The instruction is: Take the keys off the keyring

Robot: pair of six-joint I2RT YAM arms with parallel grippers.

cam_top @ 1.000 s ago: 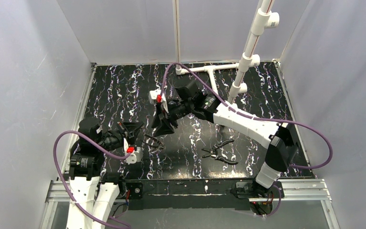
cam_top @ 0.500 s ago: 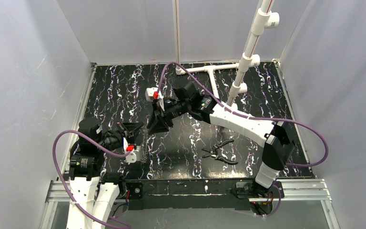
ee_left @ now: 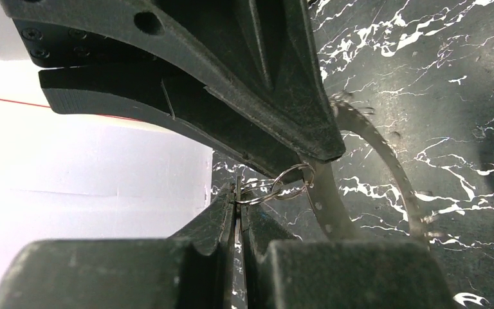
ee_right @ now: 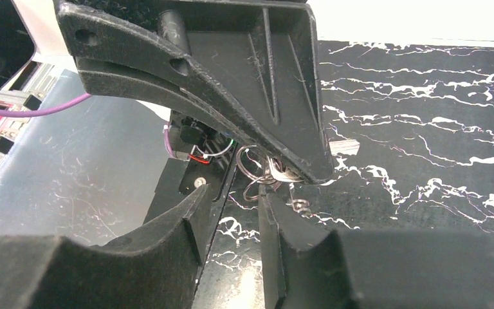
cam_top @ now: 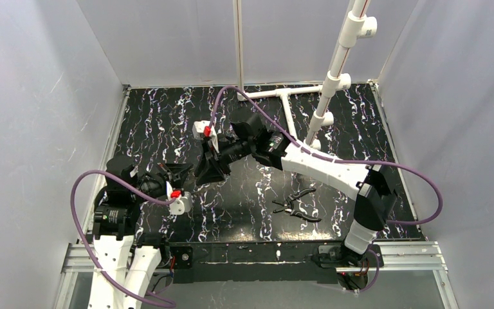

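Left gripper (ee_left: 237,196) clamps small wire rings (ee_left: 273,188) beside the grey keyring (ee_left: 327,205); right gripper (ee_right: 247,193) straddles them, its grip impossible to tell.

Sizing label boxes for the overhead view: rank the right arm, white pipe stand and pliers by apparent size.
1-2. right arm and white pipe stand: both large; the stand rises toward the camera, so their order is unsure.
3. pliers: clearly smallest.

The blurred keyring (ee_left: 400,180) disappears partly behind the claw fingers (ee_left: 264,96).
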